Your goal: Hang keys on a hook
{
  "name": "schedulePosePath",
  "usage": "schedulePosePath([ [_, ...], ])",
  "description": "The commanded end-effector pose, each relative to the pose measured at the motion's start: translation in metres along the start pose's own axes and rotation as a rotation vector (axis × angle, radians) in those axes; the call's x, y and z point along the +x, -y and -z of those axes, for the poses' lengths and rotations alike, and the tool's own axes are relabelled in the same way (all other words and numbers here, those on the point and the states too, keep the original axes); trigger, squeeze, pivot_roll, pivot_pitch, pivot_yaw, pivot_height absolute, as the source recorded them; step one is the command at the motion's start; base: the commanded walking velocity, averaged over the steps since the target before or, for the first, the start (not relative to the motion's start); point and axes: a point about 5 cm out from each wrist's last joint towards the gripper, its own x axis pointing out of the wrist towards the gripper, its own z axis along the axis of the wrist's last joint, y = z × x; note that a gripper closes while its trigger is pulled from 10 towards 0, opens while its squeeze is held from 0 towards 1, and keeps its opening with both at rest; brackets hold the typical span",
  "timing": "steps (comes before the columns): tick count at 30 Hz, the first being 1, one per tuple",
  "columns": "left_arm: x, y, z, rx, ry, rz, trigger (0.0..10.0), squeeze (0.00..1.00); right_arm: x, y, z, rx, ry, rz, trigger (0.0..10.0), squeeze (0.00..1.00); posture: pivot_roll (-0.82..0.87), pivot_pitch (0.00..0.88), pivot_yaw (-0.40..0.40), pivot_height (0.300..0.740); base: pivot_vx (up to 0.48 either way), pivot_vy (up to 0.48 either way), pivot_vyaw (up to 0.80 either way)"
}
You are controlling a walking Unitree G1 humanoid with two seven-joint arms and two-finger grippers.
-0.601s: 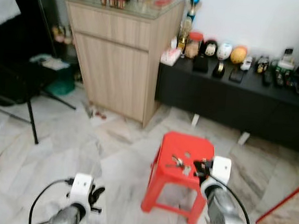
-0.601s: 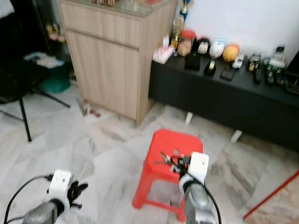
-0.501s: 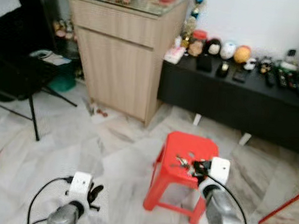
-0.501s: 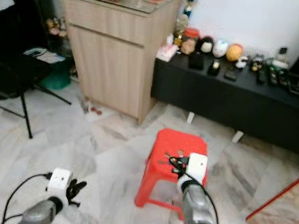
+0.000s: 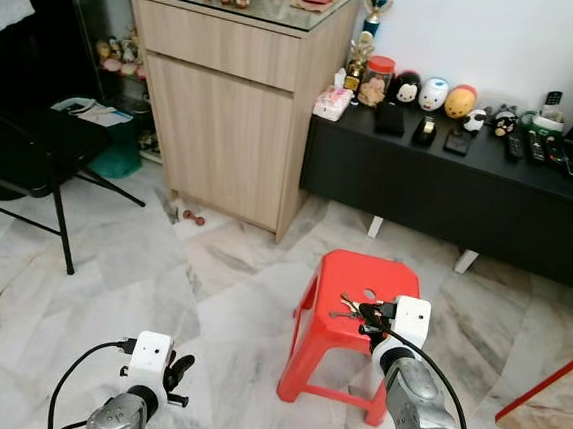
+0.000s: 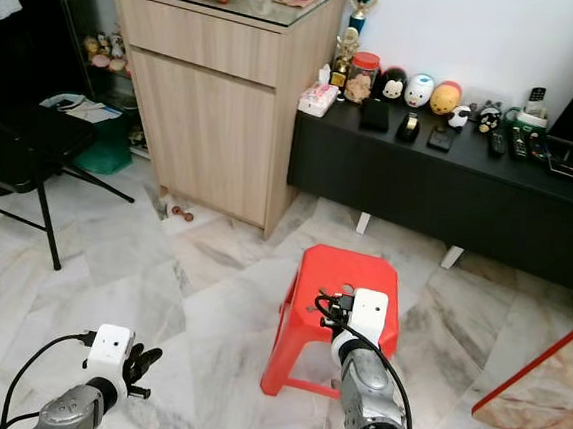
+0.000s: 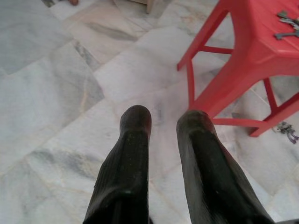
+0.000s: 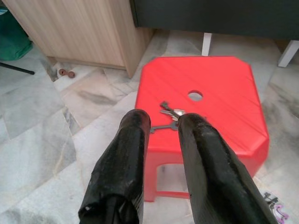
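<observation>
A bunch of metal keys (image 5: pixel 350 305) lies flat on top of a red plastic stool (image 5: pixel 325 330), near its centre hole. My right gripper (image 8: pixel 163 122) hovers over the stool's near edge, open, its fingers (image 8: pixel 134 140) either side of the keys (image 8: pixel 169 113) and just short of them, holding nothing. From the head it appears as a white wrist block with black tips, the right gripper (image 5: pixel 370 320). My left gripper (image 5: pixel 180 371) hangs low over the marble floor to the stool's left, open and empty; it shows as the left gripper (image 7: pixel 162 119) in its wrist view.
A tall wooden cabinet (image 5: pixel 230 119) stands behind the stool on the left, and a long black low bench (image 5: pixel 459 194) with small ornaments runs along the wall. A black folding chair (image 5: pixel 26 157) is at far left. A red-edged board (image 5: pixel 551 398) leans at the right.
The head view has shifted and sharpened. My right gripper has edged slightly closer to the keys, which still lie on the stool. The left arm hangs as before.
</observation>
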Motion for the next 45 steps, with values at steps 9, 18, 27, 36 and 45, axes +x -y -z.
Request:
schedulePosePath([
  [9,-0.002,0.003,0.008,-0.009,-0.032,0.022,10.0,0.00,-0.002,0.008,0.007,-0.022,-0.034,0.023,10.0,0.00,-0.02,0.006,-0.053,0.740,0.187,0.000,0.00],
  [18,-0.002,0.004,0.008,-0.008,-0.027,0.033,10.0,0.00,-0.002,0.007,0.009,-0.031,-0.046,0.015,10.0,0.00,-0.02,0.001,-0.055,0.740,0.320,0.000,0.00],
  [27,-0.002,0.006,0.008,-0.008,-0.025,0.040,10.0,0.00,-0.003,0.005,0.013,-0.048,-0.068,-0.008,10.0,0.00,-0.02,0.000,-0.056,0.740,0.342,0.000,0.00],
  [36,-0.002,0.008,0.008,-0.004,-0.024,0.048,10.0,0.00,-0.004,0.005,0.016,-0.055,-0.084,-0.016,10.0,0.00,-0.02,0.000,-0.059,0.740,0.374,0.000,0.00],
  [45,-0.002,0.009,0.009,0.005,-0.023,0.044,10.0,0.00,-0.005,0.008,0.021,-0.058,-0.101,0.006,10.0,0.00,-0.02,0.000,-0.060,0.740,0.117,0.000,0.00],
])
